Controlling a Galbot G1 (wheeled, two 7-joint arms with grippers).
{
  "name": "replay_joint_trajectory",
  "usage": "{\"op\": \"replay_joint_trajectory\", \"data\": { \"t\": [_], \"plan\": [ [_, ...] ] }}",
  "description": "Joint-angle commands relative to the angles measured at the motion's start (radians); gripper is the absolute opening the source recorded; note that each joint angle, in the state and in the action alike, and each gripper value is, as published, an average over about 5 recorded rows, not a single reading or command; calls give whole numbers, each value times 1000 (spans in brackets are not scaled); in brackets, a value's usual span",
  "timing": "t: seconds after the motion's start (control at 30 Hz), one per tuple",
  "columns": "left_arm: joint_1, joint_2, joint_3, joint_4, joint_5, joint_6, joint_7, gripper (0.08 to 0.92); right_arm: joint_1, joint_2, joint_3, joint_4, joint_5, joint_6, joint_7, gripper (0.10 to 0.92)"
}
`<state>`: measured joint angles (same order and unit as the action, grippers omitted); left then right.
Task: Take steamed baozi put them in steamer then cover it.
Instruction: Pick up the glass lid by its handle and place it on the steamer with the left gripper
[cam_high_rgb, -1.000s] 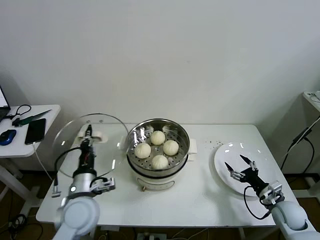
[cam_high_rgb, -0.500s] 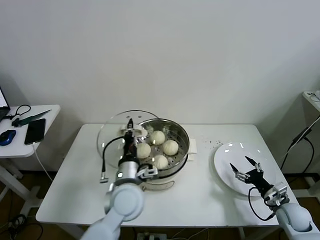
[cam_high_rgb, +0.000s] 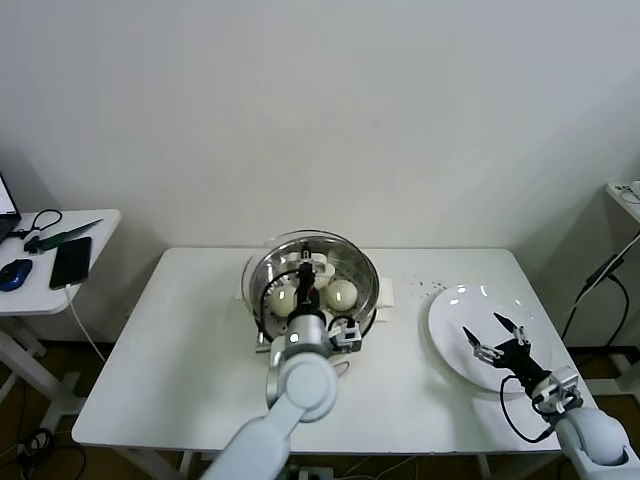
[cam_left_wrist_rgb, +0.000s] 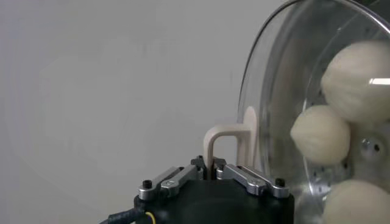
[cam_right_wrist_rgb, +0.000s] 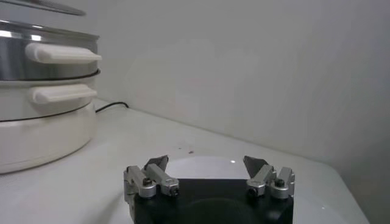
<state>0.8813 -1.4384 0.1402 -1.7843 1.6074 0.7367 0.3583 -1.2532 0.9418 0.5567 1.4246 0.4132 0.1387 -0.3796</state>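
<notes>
At the centre of the head view the cover is held right over the steamer, its glass dome spanning the steel basket almost rim to rim, and whether its metal rim is seated on the basket cannot be told. The left gripper is seen just above the middle of the basket, clamped on the cover's white handle; in the left wrist view both fingers are pressed against the handle's near leg. Through the glass the steamed baozi are seen lying inside the steamer, three shown in the left wrist view and two made out in the head view beside the arm. The steamer is placed on the white table, a little below the frame's centre. At the lower right of the head view the right gripper is held over the white plate, jaws spread wide and nothing between them, well apart from the steamer.
</notes>
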Motion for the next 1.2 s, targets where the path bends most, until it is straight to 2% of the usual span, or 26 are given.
{"op": "replay_joint_trajectory", "data": {
  "t": [0.03, 1.2],
  "plan": [
    [-45, -54, 28, 98, -5, 40, 13, 150, -1, 2, 6, -4, -8, 3, -4, 823],
    [-34, -24, 20, 121, -64, 49, -69, 150, 5, 9, 8, -13, -36, 11, -31, 823]
  ]
}}
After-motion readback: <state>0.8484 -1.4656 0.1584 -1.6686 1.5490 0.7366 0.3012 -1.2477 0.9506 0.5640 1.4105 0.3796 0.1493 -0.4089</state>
